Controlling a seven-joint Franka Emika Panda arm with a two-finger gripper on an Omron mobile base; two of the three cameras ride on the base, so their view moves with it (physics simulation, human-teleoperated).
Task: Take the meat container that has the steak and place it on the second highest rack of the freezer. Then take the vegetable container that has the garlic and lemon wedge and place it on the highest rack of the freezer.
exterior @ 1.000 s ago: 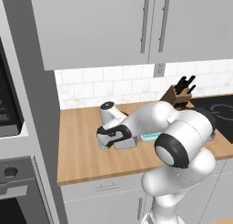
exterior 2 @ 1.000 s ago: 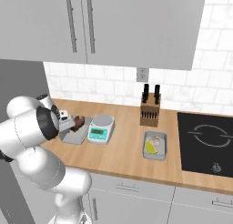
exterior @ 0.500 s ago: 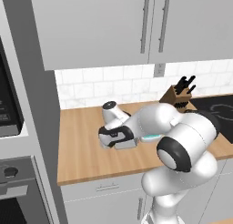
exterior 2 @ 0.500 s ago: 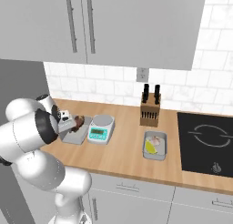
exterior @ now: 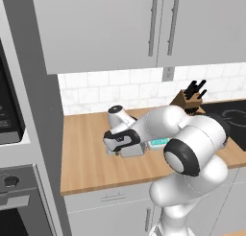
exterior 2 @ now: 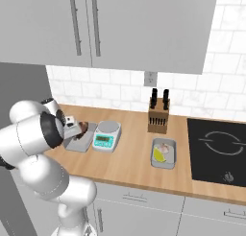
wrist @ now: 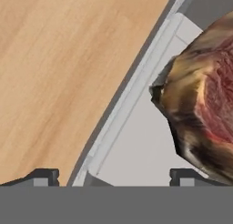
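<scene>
The meat container [exterior 2: 82, 143], a shallow clear-grey tray, lies on the wooden counter [exterior 2: 129, 163] left of a small scale. The steak [wrist: 205, 104] is inside it, a dark red-brown lump. My gripper [wrist: 113, 176] is open and hangs low over the tray's edge. One fingertip [wrist: 43, 175] is over bare wood and the other over the tray floor beside the steak. My hand [exterior: 124, 144] covers most of that tray in the left base view. The vegetable container [exterior 2: 164, 153] holds the lemon wedge [exterior 2: 158, 155] and the garlic [exterior 2: 165, 147] further right. The freezer is out of view.
A white scale [exterior 2: 106, 135] with a teal display stands just right of the meat tray. A knife block [exterior 2: 158, 116] is by the tiled wall and a black cooktop [exterior 2: 218, 148] lies at the far right. An oven column [exterior: 19, 182] borders the counter's left end.
The hand has risen slightly over the meat tray and its jaws have spread a little wider. Both trays stay where they were.
</scene>
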